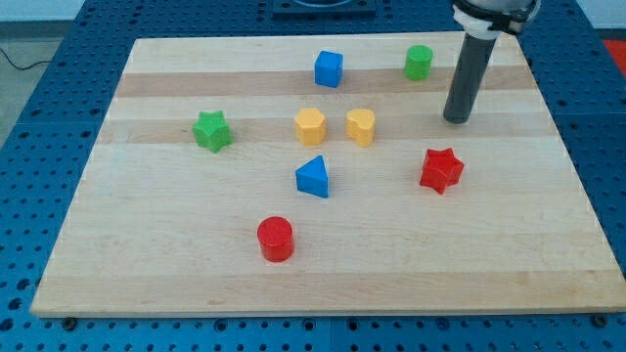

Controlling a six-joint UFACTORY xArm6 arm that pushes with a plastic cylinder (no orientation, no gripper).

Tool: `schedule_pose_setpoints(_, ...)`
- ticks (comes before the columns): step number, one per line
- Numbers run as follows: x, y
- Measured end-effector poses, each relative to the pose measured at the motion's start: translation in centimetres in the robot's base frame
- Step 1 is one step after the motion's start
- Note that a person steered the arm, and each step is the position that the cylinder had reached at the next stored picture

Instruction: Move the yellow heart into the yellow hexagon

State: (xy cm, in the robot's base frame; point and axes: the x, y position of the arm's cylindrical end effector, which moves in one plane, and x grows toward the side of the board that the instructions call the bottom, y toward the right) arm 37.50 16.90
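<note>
The yellow heart (360,126) sits near the board's middle. The yellow hexagon (310,125) is just to its left, with a small gap between them. My tip (457,119) rests on the board to the right of the heart, about a hundred pixels away and apart from every block. The dark rod rises from it toward the view's top right.
A blue cube (329,68) and a green cylinder (419,62) lie near the top. A green star (211,130) is at the left, and a red star (441,170) is below my tip. A blue triangle (313,177) and a red cylinder (276,239) lie lower down. The wooden board (117,264) is edged by a blue table.
</note>
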Motion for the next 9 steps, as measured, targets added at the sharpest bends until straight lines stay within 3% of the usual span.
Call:
schedule_pose_setpoints(3, 3.7, -5.9)
schedule_pose_setpoints(5, 3.7, -12.9)
schedule_pose_setpoints(7, 3.0, -6.8)
schedule_pose_setpoints(9, 0.9, -8.0)
